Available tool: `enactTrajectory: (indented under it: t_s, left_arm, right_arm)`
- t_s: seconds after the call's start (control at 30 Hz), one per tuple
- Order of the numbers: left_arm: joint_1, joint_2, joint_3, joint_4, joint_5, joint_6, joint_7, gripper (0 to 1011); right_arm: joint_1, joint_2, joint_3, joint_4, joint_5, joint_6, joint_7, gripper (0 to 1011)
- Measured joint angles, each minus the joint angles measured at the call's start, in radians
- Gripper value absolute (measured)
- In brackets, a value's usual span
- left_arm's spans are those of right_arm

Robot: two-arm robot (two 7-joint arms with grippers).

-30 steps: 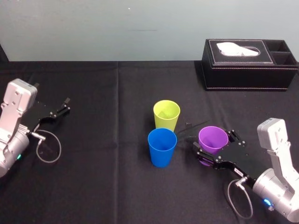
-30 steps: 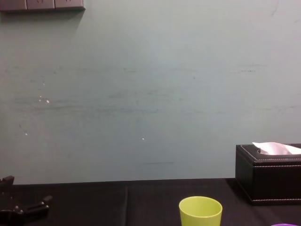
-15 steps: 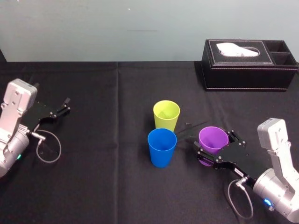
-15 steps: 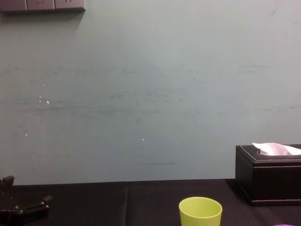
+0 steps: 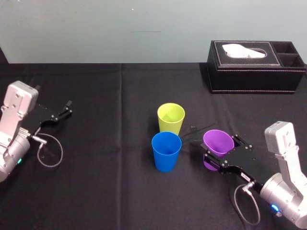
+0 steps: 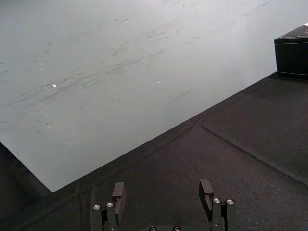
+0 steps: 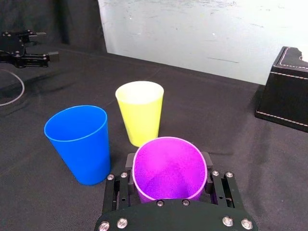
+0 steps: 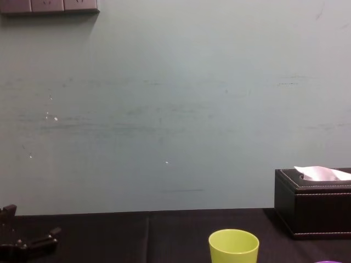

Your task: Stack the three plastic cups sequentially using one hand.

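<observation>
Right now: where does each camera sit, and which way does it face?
Head: up high, looking down on the table; left gripper parked left, right gripper shut on the purple cup.
Chest: low, facing the wall; yellow cup, tissue box, left gripper's tip.
Left wrist: above its open fingers, facing table and wall.
Right wrist: behind its fingers, facing the blue cup and the other two.
Shared: head and right wrist show all three cups.

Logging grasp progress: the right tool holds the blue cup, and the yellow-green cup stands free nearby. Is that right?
No. The right tool holds the purple cup, not the blue cup, which stands free beside it; the right wrist view shows this. The yellow-green cup does stand free nearby. The left tool rests open at the far left.
</observation>
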Motion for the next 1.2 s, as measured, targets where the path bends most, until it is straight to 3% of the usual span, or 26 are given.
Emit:
enactTrajectory:
  t_s: [0.37, 0.6, 0.9, 1.2]
  left_arm:
    - [0.0, 0.0, 0.0, 0.0, 0.0, 0.0, 0.0, 1011]
    - [0.0, 0.0, 0.0, 0.0, 0.0, 0.0, 0.0, 1011]
    - [0.0, 0.0, 0.0, 0.0, 0.0, 0.0, 0.0, 1011]
    - [0.0, 0.0, 0.0, 0.0, 0.0, 0.0, 0.0, 1011]
  right_arm:
    - [0.035, -0.015, 0.025, -0.026, 0.002, 0.036, 0.028, 749]
    - [0.106, -0.021, 0.018, -0.033, 0.007, 0.082, 0.05, 749]
    - [0.259, -0.051, -0.028, 0.008, 0.016, 0.141, 0.077, 749]
    - [0.361, -0.1, -0.087, 0.072, 0.014, 0.152, 0.078, 749]
